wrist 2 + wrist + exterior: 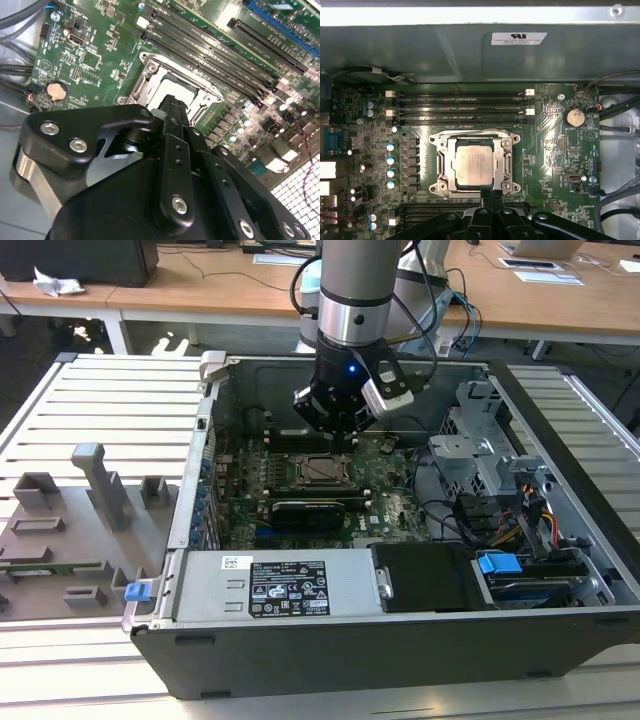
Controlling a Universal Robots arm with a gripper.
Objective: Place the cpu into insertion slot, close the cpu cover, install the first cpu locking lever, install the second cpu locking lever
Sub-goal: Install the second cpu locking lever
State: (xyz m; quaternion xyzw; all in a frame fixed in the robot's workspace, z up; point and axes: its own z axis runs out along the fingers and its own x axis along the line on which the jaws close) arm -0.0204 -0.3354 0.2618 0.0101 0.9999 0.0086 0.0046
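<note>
The chip (476,165) is already sitting in the socket (440,165) with the frame (507,162) lying down over it; the gripper (492,196), fingers together, is hovering at the socket's edge.

CPU seated in its socket

The cpu (475,164), a pale silvery square, lies flat in the insertion slot (441,165) on the green board; the cpu cover (507,160), a metal frame, lies closed around it.

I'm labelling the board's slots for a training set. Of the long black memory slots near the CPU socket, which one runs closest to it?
In the first wrist view, the memory slot directly bordering the insertion slot. The others lie beyond it, toward the case wall.
</note>
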